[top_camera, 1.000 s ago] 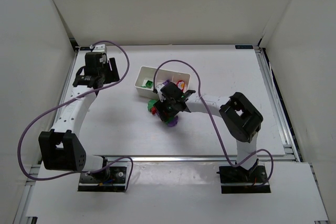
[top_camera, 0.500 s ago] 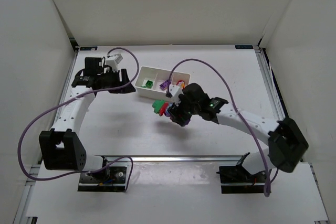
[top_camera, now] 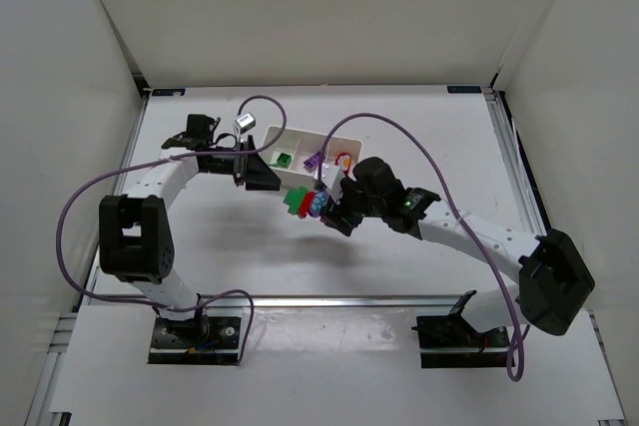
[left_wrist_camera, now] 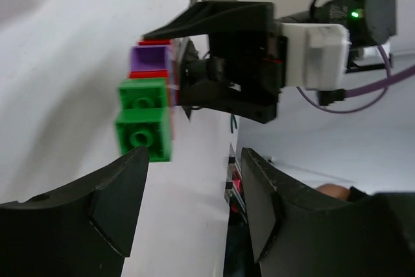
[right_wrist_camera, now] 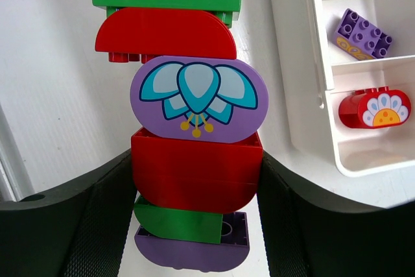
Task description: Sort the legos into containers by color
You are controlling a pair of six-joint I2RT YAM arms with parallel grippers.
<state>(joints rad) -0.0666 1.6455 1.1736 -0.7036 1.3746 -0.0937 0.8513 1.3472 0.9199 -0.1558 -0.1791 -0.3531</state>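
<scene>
White walls close in a white table [top_camera: 210, 246], and most of the sorting looks unfinished. The right gripper [right_wrist_camera: 196, 180] is clamped on a stack of legos [right_wrist_camera: 198, 95], its fingers pressing a thick red brick low in the column. It holds the stack off the table just in front of the tray [right_wrist_camera: 293, 63]. The stack is all locked together: green bricks at the far end, a red half-round, a purple oval printed with a blue flower, the thick red brick, then a green and a purple piece nearest the wrist. The left gripper [left_wrist_camera: 194, 160] stands open at the green end [left_wrist_camera: 144, 124], one finger close beside it and not closed on it as far as I can tell. Beyond, the tray holds one piece in each compartment: a green brick [top_camera: 285, 159] on the left, a purple brick [right_wrist_camera: 363, 32] in the middle and a red flower brick [right_wrist_camera: 375, 108] on the right. By my reckoning, every brick in the stack remains to be pulled off and dropped by colour.
</scene>
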